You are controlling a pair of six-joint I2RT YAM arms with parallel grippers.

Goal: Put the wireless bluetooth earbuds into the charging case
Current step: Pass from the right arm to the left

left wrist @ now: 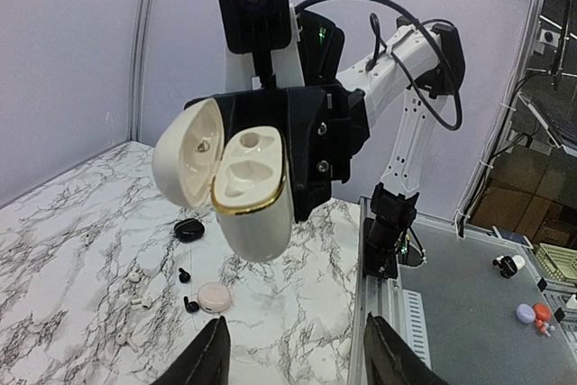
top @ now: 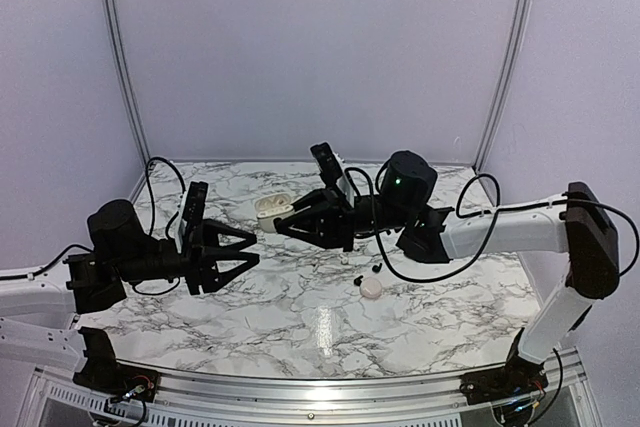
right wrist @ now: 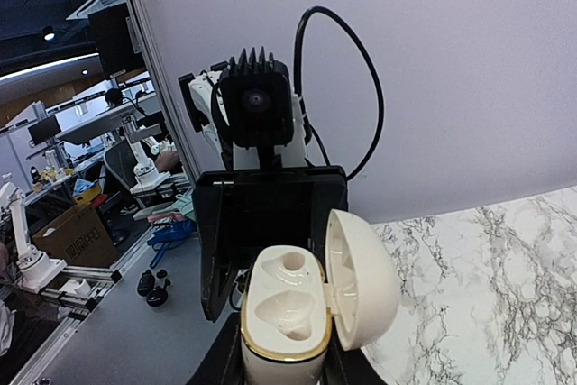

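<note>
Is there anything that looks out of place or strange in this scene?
Nothing looks damaged. The odd part is that the earbuds lie scattered loose on the marble table, black and white mixed. Meanwhile the open charging case is held in the air by the right arm's fingers, with both wells empty.

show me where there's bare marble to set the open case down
Bare marble runs between the round pale case and the front rail, across the near middle. It is crowded around that round case, where black buds lie close beside it. The open case is up in the right pincer.
</note>
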